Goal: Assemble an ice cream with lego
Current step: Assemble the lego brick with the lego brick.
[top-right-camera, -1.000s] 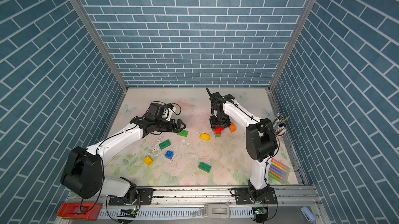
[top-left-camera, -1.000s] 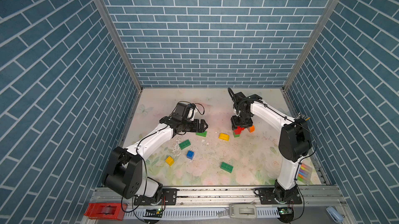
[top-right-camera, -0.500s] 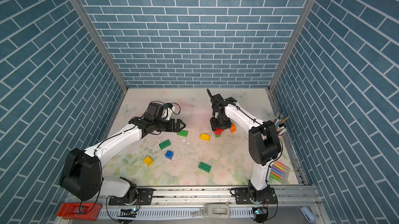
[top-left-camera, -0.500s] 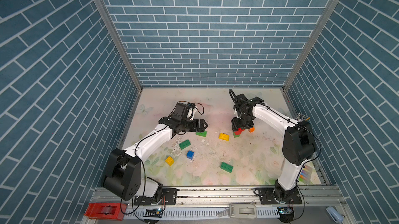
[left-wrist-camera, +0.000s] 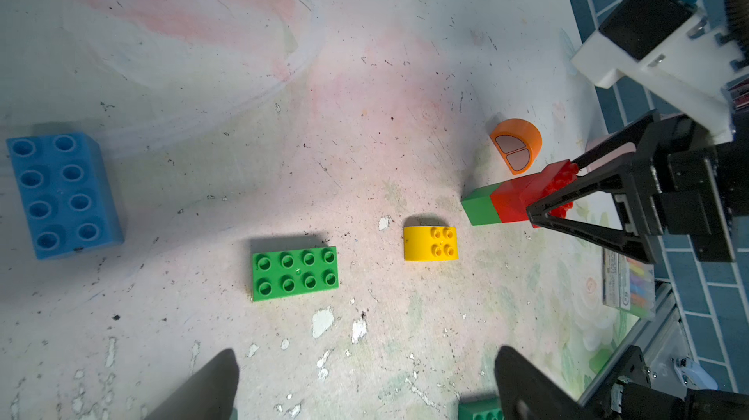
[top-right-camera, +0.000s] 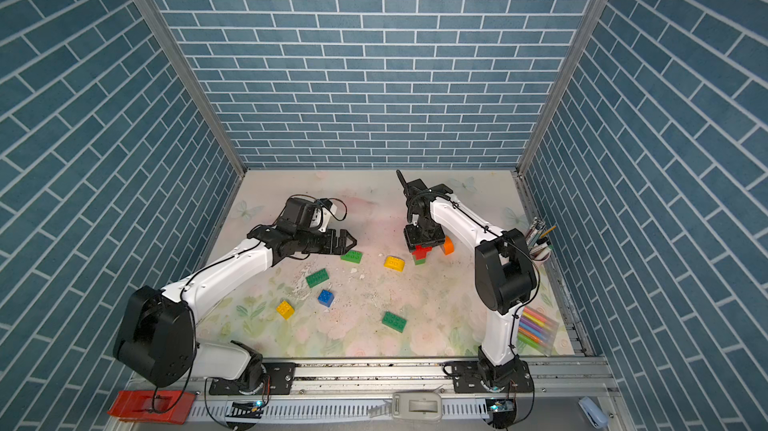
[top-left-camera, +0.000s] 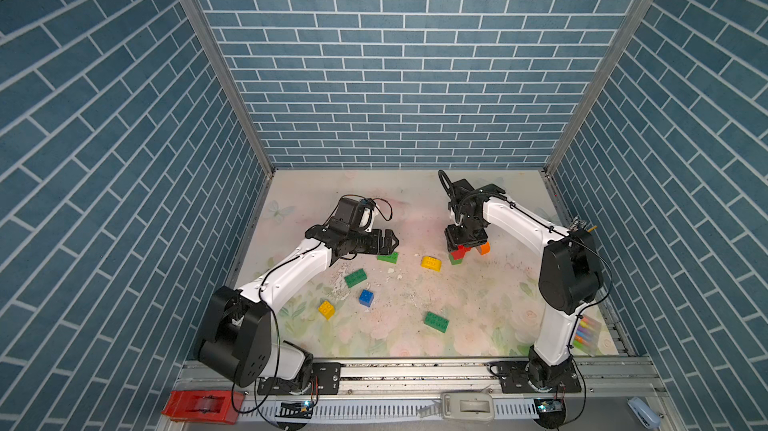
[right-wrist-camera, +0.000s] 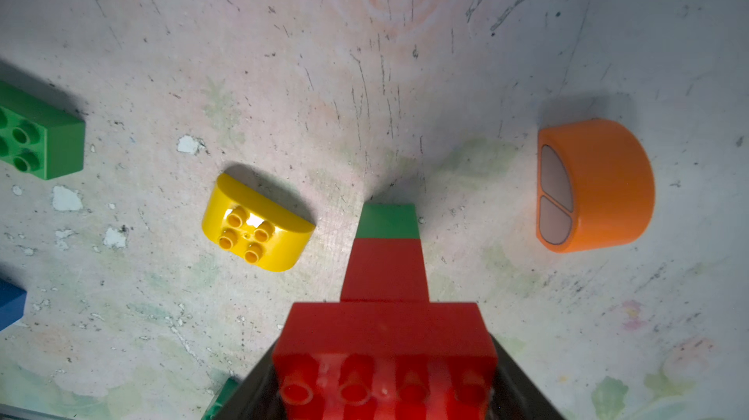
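Right wrist view showed the right claw [right-wrist-camera: 383,389] clamped on the wide red brick [right-wrist-camera: 385,329], red-and-green stack [right-wrist-camera: 385,268] beneath it; top views hid that grip. Left claw [top-left-camera: 390,242] gaped wide.

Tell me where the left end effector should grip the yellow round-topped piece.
From straight above, pinch the yellow round-topped piece across its two flat sides. It sits studs-up and alone, so both sides look reachable. Its rounded ends would probably slip.

Upright stack [right-wrist-camera: 385,276], reds on green; orange dome [right-wrist-camera: 595,185] and yellow dome [right-wrist-camera: 255,227] flank it; loose bricks [top-left-camera: 356,278] farther off.
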Available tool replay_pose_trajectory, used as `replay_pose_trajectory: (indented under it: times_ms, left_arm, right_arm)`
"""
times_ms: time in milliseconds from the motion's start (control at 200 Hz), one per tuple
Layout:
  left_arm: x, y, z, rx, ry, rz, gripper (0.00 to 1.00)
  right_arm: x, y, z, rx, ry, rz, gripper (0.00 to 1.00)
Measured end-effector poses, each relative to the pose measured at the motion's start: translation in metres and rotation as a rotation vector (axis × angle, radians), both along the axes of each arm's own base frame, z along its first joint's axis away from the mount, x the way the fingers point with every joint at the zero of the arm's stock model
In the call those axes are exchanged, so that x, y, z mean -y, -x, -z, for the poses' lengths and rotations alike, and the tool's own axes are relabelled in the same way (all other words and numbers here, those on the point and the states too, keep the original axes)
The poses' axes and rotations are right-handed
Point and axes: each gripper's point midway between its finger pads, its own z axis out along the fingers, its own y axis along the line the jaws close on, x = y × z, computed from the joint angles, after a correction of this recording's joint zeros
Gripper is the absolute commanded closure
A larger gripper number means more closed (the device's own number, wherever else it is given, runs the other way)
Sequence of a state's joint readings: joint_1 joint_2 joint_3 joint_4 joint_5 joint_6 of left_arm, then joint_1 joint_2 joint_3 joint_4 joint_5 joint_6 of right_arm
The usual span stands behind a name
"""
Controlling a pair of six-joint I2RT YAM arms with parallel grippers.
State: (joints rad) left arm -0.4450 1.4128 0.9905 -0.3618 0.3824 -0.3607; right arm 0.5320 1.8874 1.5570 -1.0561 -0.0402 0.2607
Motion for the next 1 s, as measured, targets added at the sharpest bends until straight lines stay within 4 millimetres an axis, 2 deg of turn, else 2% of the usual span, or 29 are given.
replay_pose_trajectory:
  times_ms: [390,680,800,1000]
  left_arm:
    - [-0.0019,0.0022,-0.0014,0.005,-0.003,-0.002,0.01]
    - [-0.0045,0.0003,-0.0018,0.014,-0.013,-0.015,0.00]
    - [-0.0046,0.0002,-0.0018,0.014,-0.014,-0.016,0.00]
    - [-0.0061,0.0005,-0.0049,0.023,-0.016,-0.020,0.00]
  right_arm:
    - [-0.0027,0.0012,0.0029,-0.020,0.007,0.029,0.62]
    - [-0.0007,0.0013,0.0034,-0.024,0.009,0.188,0.63]
    - [-0.0006,-0.0014,0.0021,-0.014,0.010,0.221,0.60]
    - [-0.0001,-0.0024,0.0012,-0.005,0.019,0.226,0.50]
